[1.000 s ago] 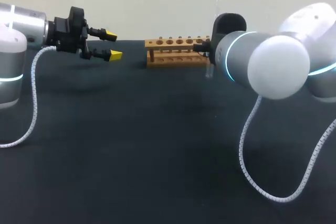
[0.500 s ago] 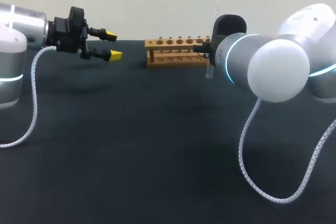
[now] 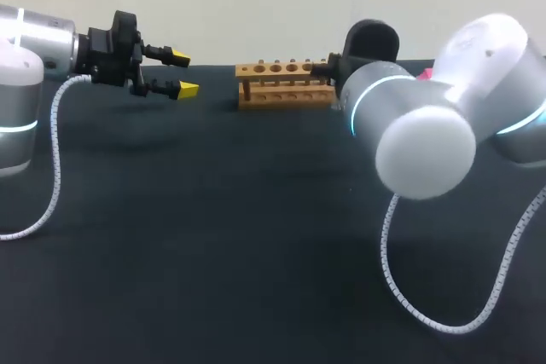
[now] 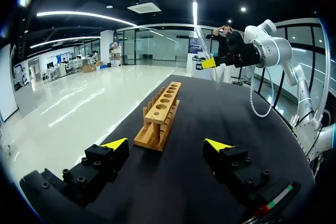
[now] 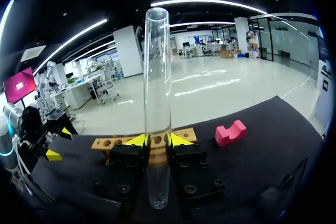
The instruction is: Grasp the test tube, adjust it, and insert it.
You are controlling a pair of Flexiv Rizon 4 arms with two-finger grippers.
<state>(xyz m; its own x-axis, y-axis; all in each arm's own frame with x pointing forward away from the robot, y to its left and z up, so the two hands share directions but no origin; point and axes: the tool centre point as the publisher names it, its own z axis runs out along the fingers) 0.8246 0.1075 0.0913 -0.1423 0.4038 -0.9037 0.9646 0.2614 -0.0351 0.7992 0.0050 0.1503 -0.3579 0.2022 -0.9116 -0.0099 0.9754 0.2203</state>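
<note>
The test tube (image 5: 157, 103) is held upright, pinched in the right pincer (image 5: 157, 140), apparently ready for insertion into the rack (image 3: 286, 83) at upper middle. The left pincer (image 3: 183, 73), upper left, is spread and empty.

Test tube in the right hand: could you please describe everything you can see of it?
The test tube is a clear, empty cylinder, glass or plastic, with an open top and rounded closed bottom. It stands roughly upright, gripped low down from both sides by the right hand, with the wooden rack beyond it.
</note>
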